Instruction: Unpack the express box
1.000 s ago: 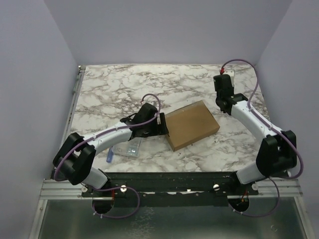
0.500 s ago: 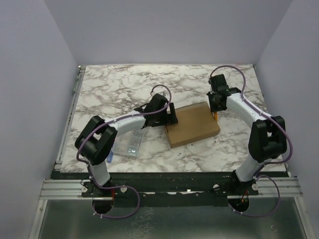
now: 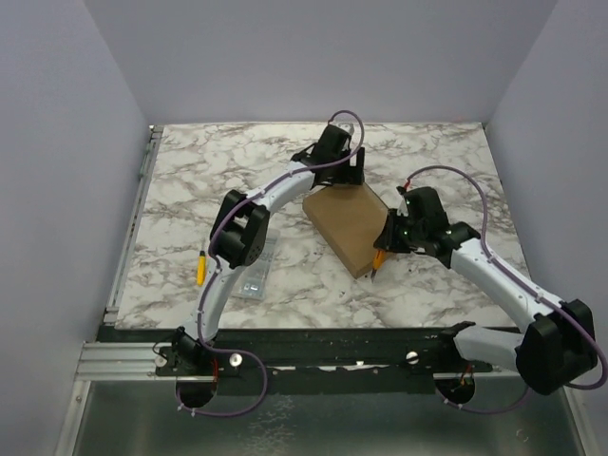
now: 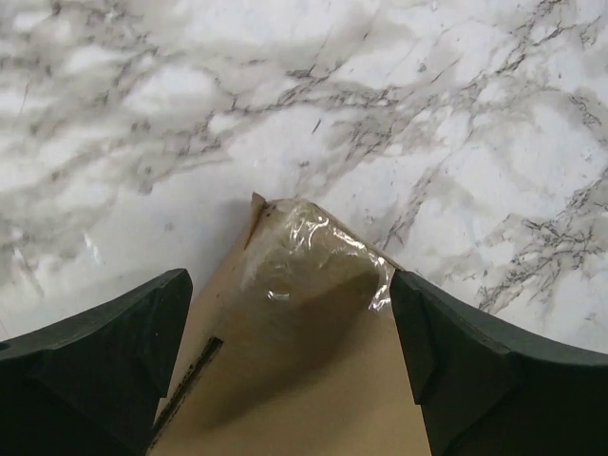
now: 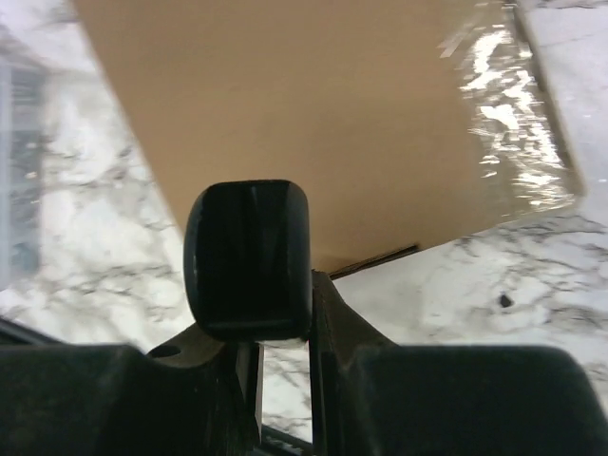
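From above, the express box (image 3: 351, 223) lies flat and closed near the middle of the marble desk (image 3: 190, 180), turned so that its corners point away and toward the arms. The left arm reaches far over the desk, and its left claw (image 3: 340, 182) is at the far corner of the box. The right claw (image 3: 383, 249) is at the near right edge of the box, and a small orange bit shows just under it. I cannot tell from here what this bit is. A clear plastic case (image 3: 256, 277) lies on the desk beside the left arm and is partly covered by it. A small orange object (image 3: 200, 268) lies a little to the left of it.

In the left wrist view, the left claw (image 4: 290, 366) is spread wide and has hold of nothing. One finger is on each side of the box corner (image 4: 304, 399). This corner has a piece of shiny clear tape (image 4: 318, 256) over it, and the desk (image 4: 285, 95) shows behind it.

In the right wrist view, the right claw (image 5: 280, 332) is closed to a narrow gap. A black piece (image 5: 247, 252) with a round end stands up between the fingers, and it looks pinched there. Behind it is the brown top of the box (image 5: 313, 114), with clear tape (image 5: 518, 114) at its right end. The near edge of the box is just beyond the black piece.
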`<state>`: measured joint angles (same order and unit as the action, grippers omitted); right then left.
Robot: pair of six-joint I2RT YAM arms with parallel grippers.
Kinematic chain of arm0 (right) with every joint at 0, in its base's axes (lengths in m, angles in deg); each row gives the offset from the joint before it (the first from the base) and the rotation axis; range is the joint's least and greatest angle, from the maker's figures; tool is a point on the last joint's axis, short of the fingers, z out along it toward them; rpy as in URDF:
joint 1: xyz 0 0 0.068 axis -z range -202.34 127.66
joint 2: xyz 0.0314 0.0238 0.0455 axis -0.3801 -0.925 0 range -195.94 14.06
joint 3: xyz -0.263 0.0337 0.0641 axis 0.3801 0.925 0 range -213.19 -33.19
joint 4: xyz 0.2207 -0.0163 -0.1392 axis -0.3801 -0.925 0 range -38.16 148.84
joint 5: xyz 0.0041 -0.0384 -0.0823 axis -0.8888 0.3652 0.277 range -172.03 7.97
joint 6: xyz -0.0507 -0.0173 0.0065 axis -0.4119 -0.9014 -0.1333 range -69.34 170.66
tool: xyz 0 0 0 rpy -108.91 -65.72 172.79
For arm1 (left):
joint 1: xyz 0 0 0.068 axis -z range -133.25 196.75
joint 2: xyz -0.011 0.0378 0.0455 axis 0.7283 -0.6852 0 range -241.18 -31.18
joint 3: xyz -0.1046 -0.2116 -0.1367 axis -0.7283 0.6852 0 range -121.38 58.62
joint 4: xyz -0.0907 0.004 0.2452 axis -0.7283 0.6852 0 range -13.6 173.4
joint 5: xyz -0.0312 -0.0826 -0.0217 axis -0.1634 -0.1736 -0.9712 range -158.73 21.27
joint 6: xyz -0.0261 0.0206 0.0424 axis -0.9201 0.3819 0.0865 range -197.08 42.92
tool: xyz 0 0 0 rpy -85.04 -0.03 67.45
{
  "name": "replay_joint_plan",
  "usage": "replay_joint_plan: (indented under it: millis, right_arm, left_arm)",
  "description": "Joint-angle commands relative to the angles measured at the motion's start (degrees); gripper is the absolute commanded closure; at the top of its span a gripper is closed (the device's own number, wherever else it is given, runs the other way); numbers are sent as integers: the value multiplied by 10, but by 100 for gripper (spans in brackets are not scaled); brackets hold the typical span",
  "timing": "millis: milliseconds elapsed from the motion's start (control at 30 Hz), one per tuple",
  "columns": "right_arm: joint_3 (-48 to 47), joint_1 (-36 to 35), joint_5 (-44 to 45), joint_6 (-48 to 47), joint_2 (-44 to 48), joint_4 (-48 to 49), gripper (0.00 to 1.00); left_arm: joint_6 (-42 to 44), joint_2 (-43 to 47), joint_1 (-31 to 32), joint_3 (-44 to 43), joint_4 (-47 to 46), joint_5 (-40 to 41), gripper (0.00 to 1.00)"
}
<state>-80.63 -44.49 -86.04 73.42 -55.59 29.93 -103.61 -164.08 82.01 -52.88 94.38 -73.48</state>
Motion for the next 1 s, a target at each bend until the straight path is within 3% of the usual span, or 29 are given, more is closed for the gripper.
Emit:
replay_joint_plan:
  millis: [0,67,167,233,300,400,500,600,700,967]
  right_arm:
    - [12,-19,-22,72,58,64,100]
    - [1,-20,-3,43,80,37,100]
    - [-13,-20,12,-12,112,14,100]
    - [-17,-20,60,-24,132,31,100]
    - [-39,-19,163,-23,123,16,100]
    - [-92,-6,328,-38,60,-13,100]
    - [-147,19,382,-81,-15,-18,100]
    - [-220,35,393,-125,-109,-80,100]
    - [-267,44,400,-158,-186,-133,100]
    - [-272,69,168,-222,-266,-92,100]
  left_arm:
    - [130,-68,10,-209,164,66,6]
    - [168,-56,9,-232,203,109,5]
    - [188,32,9,-171,216,142,4]
    - [177,97,9,-91,203,116,5]
    - [145,164,9,7,173,67,5]
    - [78,249,10,159,111,-11,9]
    - [10,333,21,320,29,-59,12]
    - [-34,404,43,458,-39,-84,12]
    - [-40,430,65,526,-55,-99,12]
    - [-60,407,68,577,-121,-100,12]
